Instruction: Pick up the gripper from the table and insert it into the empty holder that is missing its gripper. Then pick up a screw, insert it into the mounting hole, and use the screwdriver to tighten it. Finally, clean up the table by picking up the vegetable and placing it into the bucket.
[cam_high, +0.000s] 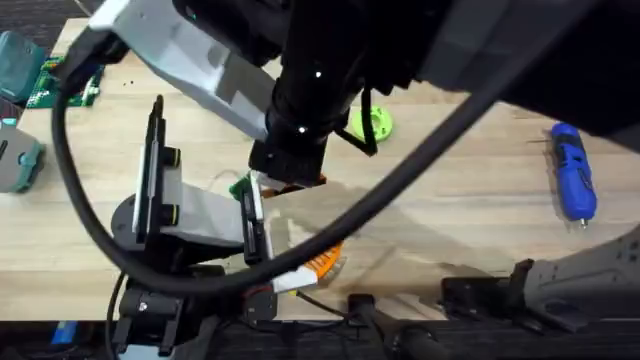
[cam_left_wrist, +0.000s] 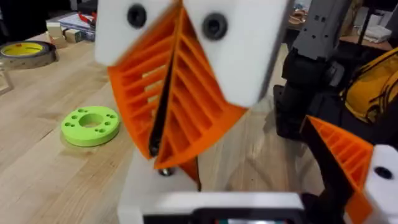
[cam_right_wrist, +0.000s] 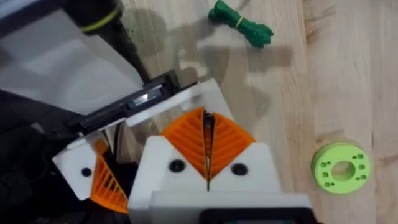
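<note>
My right gripper (cam_right_wrist: 207, 118) is shut on a thin dark pin-like piece (cam_right_wrist: 208, 127), maybe the screw. Its tip rests on the white holder (cam_right_wrist: 186, 102) of the left arm's hand. In the left wrist view the right gripper (cam_left_wrist: 163, 146) hangs just above that holder (cam_left_wrist: 140, 186). A sliver of orange (cam_left_wrist: 194, 171) shows there, and whether it is the gripper I cannot tell. My left gripper (cam_left_wrist: 242, 149) is open, and its orange-padded finger (cam_left_wrist: 339, 149) stands well apart. The vegetable (cam_right_wrist: 239, 22) lies on the wood nearby. The blue screwdriver (cam_high: 572, 170) lies at the far right. The bucket is out of view.
A lime green ring disc (cam_high: 368, 124) lies behind the grippers. A tape roll (cam_left_wrist: 25, 53) sits at the table's far side. Green circuit boards (cam_high: 40, 85) and a grey part (cam_high: 20, 160) lie at the left edge. The right arm's cable (cam_high: 420, 160) arcs over the middle.
</note>
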